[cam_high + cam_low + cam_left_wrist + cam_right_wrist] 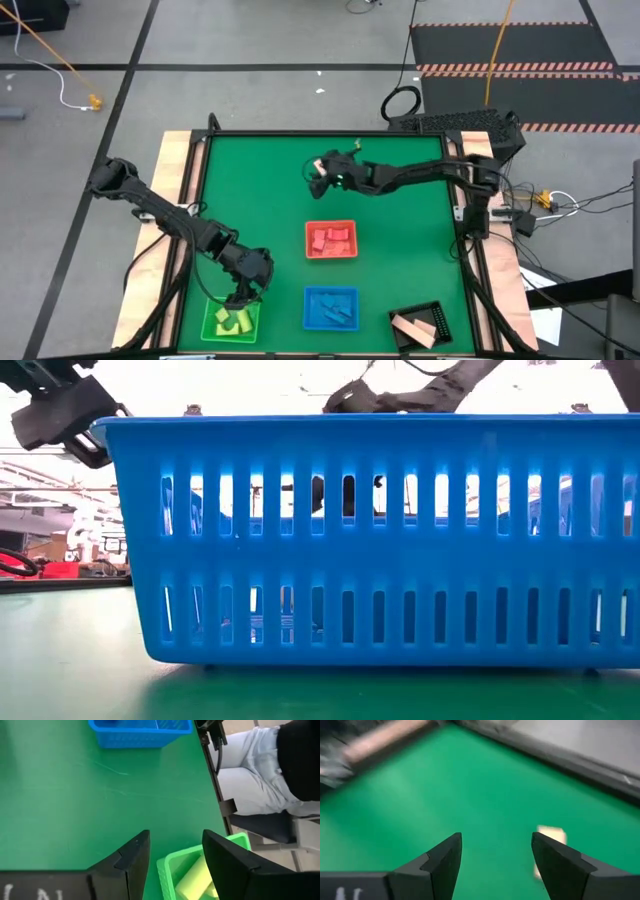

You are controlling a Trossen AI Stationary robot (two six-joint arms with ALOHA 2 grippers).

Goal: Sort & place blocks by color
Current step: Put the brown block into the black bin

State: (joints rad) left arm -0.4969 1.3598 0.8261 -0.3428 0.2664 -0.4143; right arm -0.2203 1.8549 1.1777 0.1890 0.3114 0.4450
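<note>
Left gripper [240,298], fingers apart, is seen over the green tray [212,328] of yellow blocks [232,321] at lower left. Right gripper [318,172], fingers apart, is held above the table [260,190] at upper centre, near a tan block [547,845]. Red blocks [331,240] are held in the red tray [331,256] at centre.

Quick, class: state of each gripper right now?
Left gripper: open, empty, above the green tray of yellow blocks.
Right gripper: open, empty, near a tan block.

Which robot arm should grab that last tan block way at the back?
Probably the right. Its tool hangs open at the far side of the table with the tan block just ahead. The left tool is over the green tray of yellow blocks.
</note>
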